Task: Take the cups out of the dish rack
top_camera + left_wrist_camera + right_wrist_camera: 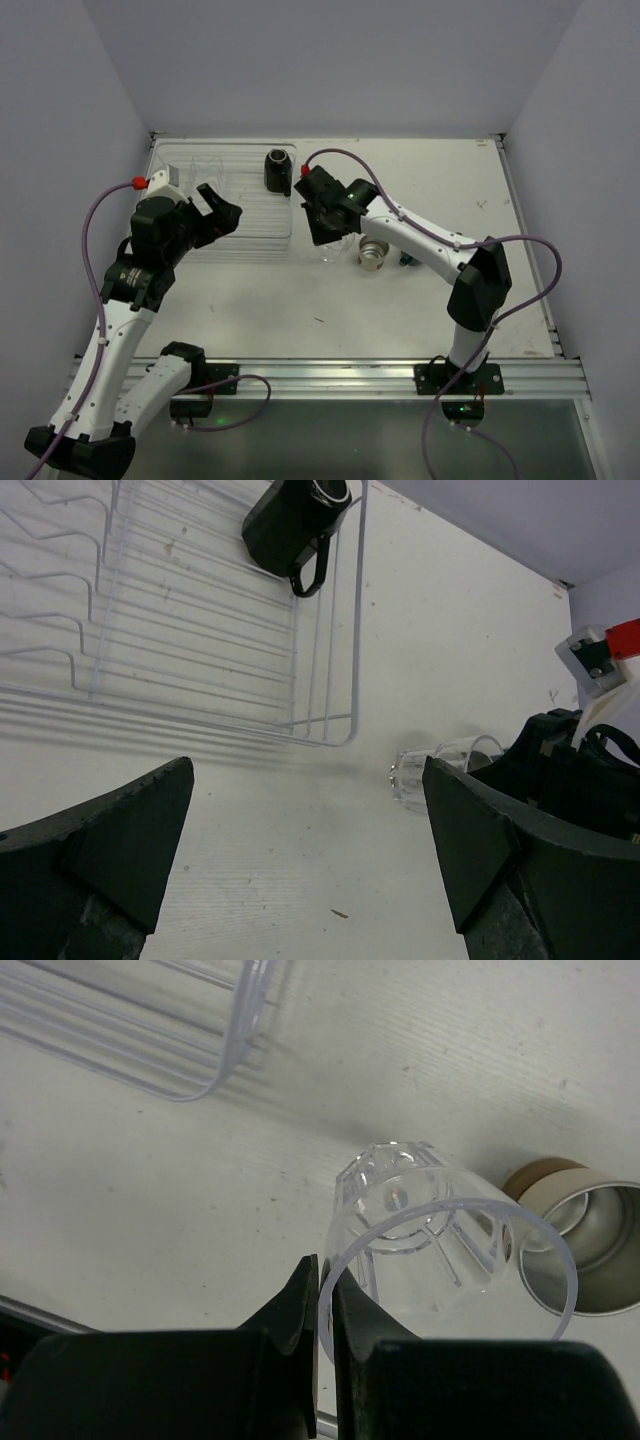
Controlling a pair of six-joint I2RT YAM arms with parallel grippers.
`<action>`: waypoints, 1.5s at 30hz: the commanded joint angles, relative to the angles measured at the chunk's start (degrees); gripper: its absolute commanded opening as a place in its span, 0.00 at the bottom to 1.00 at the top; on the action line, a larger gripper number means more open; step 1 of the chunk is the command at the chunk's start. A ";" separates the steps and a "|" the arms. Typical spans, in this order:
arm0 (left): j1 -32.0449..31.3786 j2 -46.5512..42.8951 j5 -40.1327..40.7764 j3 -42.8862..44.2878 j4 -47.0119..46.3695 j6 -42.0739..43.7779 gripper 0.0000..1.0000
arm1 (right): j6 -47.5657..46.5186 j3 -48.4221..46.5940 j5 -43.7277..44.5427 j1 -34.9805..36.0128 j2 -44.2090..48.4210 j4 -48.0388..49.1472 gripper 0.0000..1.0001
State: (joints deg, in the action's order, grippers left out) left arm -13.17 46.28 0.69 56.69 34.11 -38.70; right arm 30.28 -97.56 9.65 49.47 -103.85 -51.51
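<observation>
Just right of the dish rack point(260, 215), low at the table point(430, 180): clear cup point(440, 1230), tilted, rim pinched between the closed right fingers point(295, 1305), close beside the cream cup point(580, 1240). Inside the rack's far right corner, black mug point(277, 168). Above the rack's near edge, left fingers point(120, 830) spread wide, holding nothing.

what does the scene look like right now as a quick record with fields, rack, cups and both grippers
dish rack: clear, far left of the table
in rack: black mug, at the far right corner
off rack: cream cup with brown band; dark teal cup, partly hidden
clear cup: outside the rack, rim pinched by right gripper
left gripper: open, empty, near the rack's near edge
</observation>
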 commanded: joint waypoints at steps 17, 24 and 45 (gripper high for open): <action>-0.01 0.92 2.13 0.09 -0.80 2.40 1.00 | -3.48 -4.84 2.39 0.01 -8.64 -5.80 0.00; -0.01 1.18 1.95 -0.52 -1.15 2.49 1.00 | -4.09 -4.65 1.16 0.01 -10.14 -4.66 0.00; -0.01 9.08 4.31 3.86 0.17 6.79 1.00 | -3.92 -5.27 1.16 0.01 -13.48 -4.04 0.22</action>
State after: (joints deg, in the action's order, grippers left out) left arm -13.17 52.69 2.35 57.10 34.28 -34.98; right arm 27.38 -100.40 10.76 49.45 -118.13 -55.86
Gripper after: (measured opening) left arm 0.999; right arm 0.184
